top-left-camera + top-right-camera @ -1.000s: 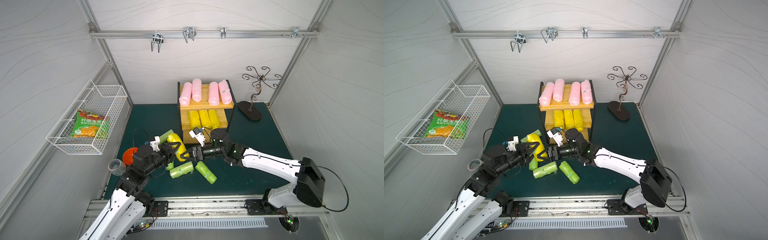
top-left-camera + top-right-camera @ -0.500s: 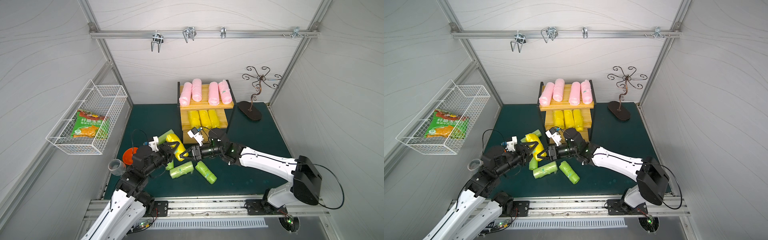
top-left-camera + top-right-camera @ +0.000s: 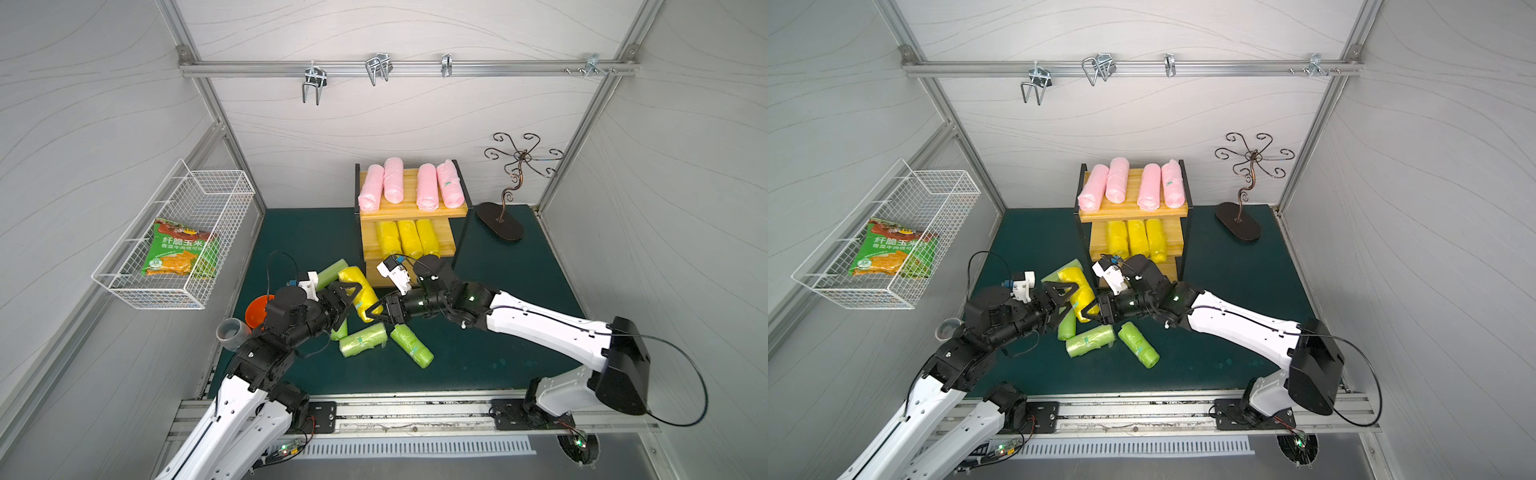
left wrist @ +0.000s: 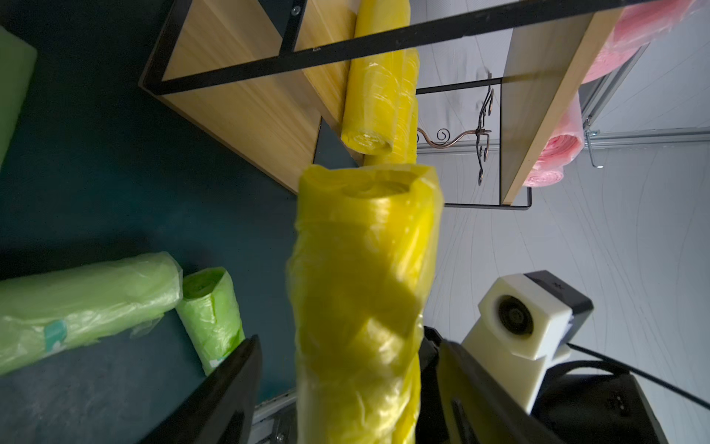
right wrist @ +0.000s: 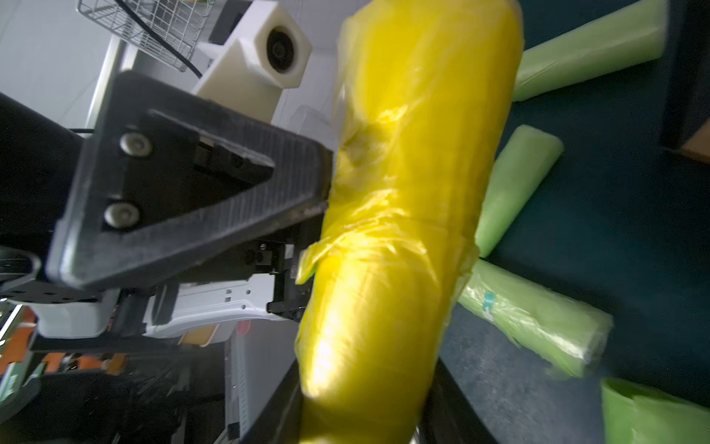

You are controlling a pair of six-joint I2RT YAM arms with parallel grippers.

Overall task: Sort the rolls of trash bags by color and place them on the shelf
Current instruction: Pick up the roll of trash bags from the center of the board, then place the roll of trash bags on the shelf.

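left hand [image 3: 353,297] was slack, jaws wide either side of the yellow roll [image 3: 363,291] | right hand [image 3: 374,313] clamped onto that same roll | green rolls [image 3: 363,340] lay loose on counter [image 3: 498,345]

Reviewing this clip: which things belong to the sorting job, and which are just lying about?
Job: shelf, pink rolls, shelved yellow rolls, fourth yellow roll, green rolls.
Lying about: wire basket, snack bag, metal stand, orange bowl, grey cup.

We note both top views look down from overhead at the front, sharing the whole mat [image 3: 498,353] and shelf [image 3: 411,210]. Both wrist views sit close to one yellow roll [image 4: 361,288], facing each other.
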